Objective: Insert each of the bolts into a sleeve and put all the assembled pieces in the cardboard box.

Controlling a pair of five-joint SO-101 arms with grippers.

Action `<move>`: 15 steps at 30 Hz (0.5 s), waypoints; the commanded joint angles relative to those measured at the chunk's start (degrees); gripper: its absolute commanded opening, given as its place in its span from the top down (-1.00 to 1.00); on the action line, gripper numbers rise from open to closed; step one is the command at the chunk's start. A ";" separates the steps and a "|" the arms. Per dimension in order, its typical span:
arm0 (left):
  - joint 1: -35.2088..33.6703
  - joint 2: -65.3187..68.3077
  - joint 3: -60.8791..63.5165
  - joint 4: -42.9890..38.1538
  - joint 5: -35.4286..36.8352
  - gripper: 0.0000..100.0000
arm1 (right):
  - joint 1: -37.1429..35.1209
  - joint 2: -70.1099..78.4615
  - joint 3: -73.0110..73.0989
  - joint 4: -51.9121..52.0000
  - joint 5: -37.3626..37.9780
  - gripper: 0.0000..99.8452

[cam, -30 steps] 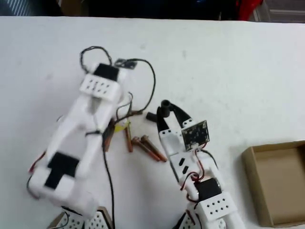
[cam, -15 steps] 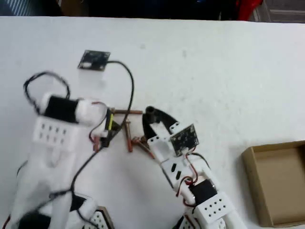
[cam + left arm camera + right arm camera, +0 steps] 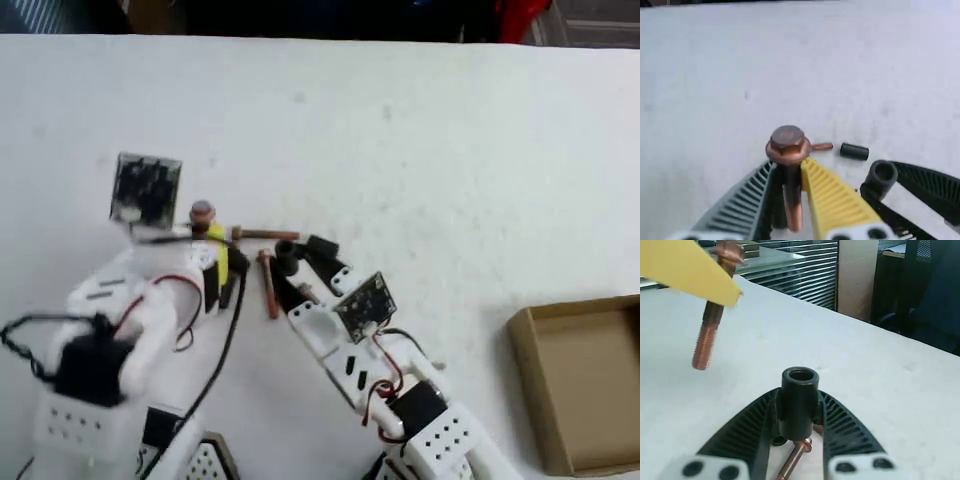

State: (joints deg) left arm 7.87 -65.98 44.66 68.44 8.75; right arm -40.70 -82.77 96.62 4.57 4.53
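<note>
While the left gripper (image 3: 789, 169) pinches an upright bolt (image 3: 788, 142), the right gripper (image 3: 799, 394) clamps a sleeve (image 3: 798, 412) nearby; loose bolts (image 3: 268, 285) lie partly hidden beneath; the box (image 3: 527, 375) is cut off.

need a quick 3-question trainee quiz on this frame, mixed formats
1. True or false: an assembled piece lies in the visible part of the cardboard box.
2. The left gripper is shut on: A) a bolt B) a sleeve C) nothing.
3. Fill in: the right gripper is shut on a black ___.
Key: 1 false; 2 A; 3 sleeve.
</note>
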 commanded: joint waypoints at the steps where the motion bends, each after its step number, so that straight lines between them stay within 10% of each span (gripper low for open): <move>1: -0.04 -9.36 3.08 -10.11 0.00 0.96 | -0.57 -0.57 0.53 -1.45 -0.62 0.97; 15: 9.89 -12.44 10.11 -26.90 0.35 0.95 | -3.38 -0.48 0.53 -4.18 -0.62 0.97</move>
State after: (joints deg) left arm 10.95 -77.41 55.21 45.49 8.92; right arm -43.96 -82.68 96.62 1.32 4.53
